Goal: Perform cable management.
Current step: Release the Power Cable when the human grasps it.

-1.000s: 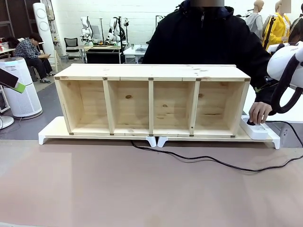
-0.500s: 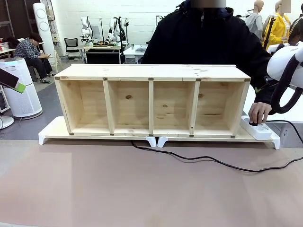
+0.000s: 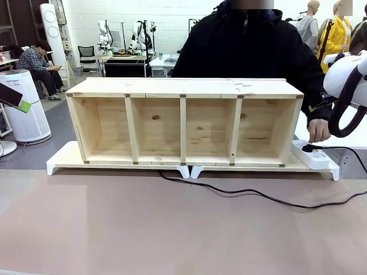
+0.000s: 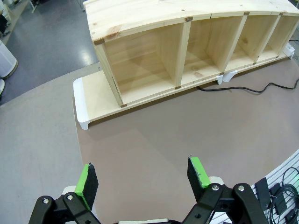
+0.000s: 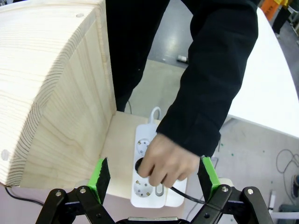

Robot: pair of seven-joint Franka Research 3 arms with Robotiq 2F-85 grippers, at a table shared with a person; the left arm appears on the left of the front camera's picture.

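Note:
The cable [image 3: 252, 194], a thin black cord, comes out from under the wooden shelf [image 3: 183, 87], snakes right across the brown tabletop and loops back to the white power strip [image 3: 310, 156]. It also shows in the left wrist view as the cable [image 4: 243, 88]. A person's hand [image 5: 168, 161] is just above its plug at the power strip [image 5: 140, 198], and the plug shows in the front view. My right gripper [image 5: 154, 175] hangs open right above that hand and strip. Far back over the bare table, my left gripper [image 4: 142, 170] is open and holds nothing.
The shelf [image 4: 187, 51] has several open compartments and stands on white risers [image 3: 189, 171] along the far side of the table. The person in a black jacket [image 3: 246, 46] stands behind it. My right arm's thick hose [image 3: 344, 109] hangs at the right edge.
The person's hand has risen slightly from the power strip, so the black plug and cord end now show on it. Neither gripper has moved.

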